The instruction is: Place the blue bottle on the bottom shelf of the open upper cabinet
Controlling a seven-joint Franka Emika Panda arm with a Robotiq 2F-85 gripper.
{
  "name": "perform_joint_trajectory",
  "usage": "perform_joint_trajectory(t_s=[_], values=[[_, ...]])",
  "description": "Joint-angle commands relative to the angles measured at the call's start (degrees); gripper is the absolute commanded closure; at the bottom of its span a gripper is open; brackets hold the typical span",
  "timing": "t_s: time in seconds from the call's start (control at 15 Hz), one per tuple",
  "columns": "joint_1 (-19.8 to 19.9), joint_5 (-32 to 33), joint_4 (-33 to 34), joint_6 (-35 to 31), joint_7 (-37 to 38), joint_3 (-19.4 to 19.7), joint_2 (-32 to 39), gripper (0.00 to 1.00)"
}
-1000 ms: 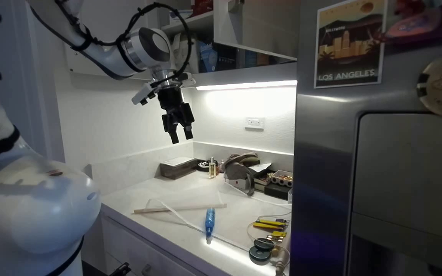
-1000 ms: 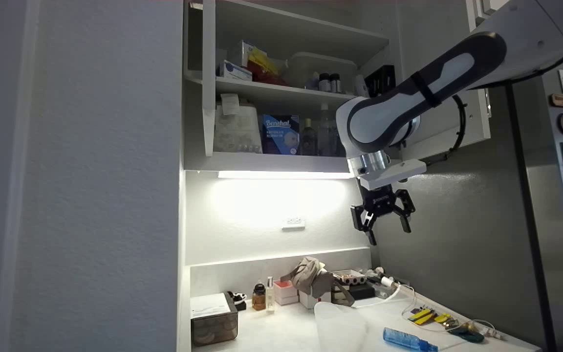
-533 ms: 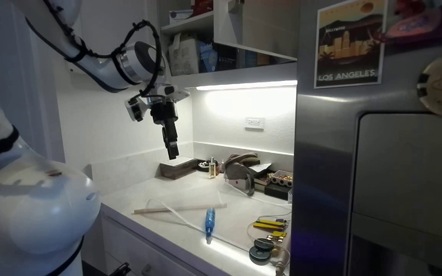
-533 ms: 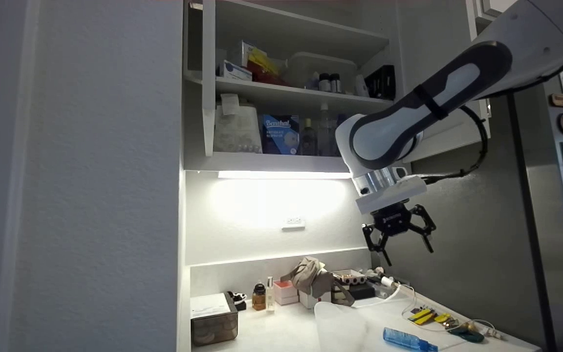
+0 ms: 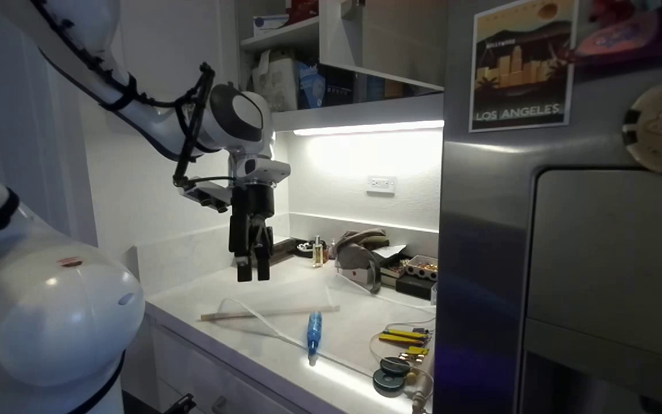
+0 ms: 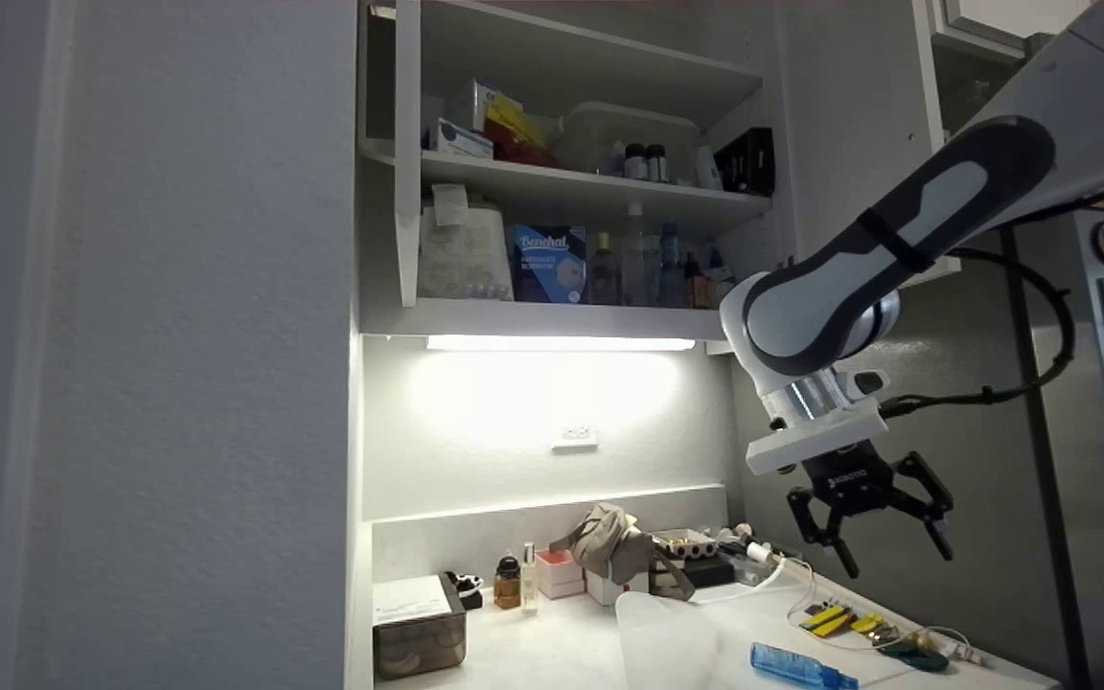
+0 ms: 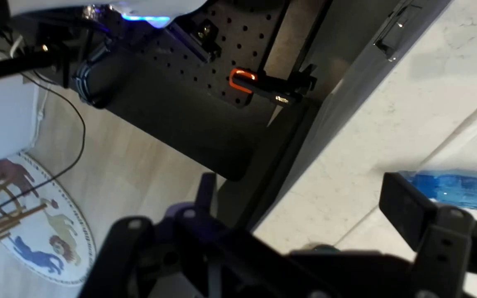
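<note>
The translucent blue bottle lies on its side on the white countertop; its cap end is turned to the counter's front edge. My gripper hangs above the counter, pointing down, with its fingers spread wide and nothing between them. It is apart from the bottle. In the wrist view, one fingertip overlaps the cap end of the blue bottle, which extends to the right edge. High on the wall, the upper cabinet stands open. Its bottom shelf carries containers, with a light strip glowing underneath.
A respirator box and several bottles fill much of the bottom shelf. Clutter including a grey-brown bag lines the counter's back. Yellow tools and dark round discs lie near the steel fridge.
The arm has come down from beside the cabinet toward the counter, and the gripper has turned about its axis. Its fingers have stayed spread, and the bottle lies where it was.
</note>
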State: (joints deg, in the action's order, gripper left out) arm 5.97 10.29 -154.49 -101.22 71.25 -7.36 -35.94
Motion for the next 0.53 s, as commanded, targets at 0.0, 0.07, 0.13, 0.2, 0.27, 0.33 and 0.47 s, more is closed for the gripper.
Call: perform_joint_trajectory(t_s=[0.0, 0.07, 0.13, 0.2, 0.27, 0.33, 0.47], values=[[2.5, -2.8, -1.8, -0.3, 7.1, 0.8, -1.6, 0.0], [3.0, -3.3, -1.8, -0.8, 9.3, 1.0, -1.2, 0.0], [3.4, -3.9, -1.6, -1.2, 11.8, 1.0, -0.7, 0.0], [3.7, -4.7, -1.4, -2.2, 14.8, 0.7, 0.3, 0.0], [4.1, -5.2, -1.2, -3.2, 17.5, 0.5, 1.0, 0.0], [4.5, -5.4, -1.0, -4.7, 20.3, 0.5, 2.0, 0.0], [5.0, -5.7, -0.8, -8.1, 26.1, 0.5, 3.8, 0.0]])
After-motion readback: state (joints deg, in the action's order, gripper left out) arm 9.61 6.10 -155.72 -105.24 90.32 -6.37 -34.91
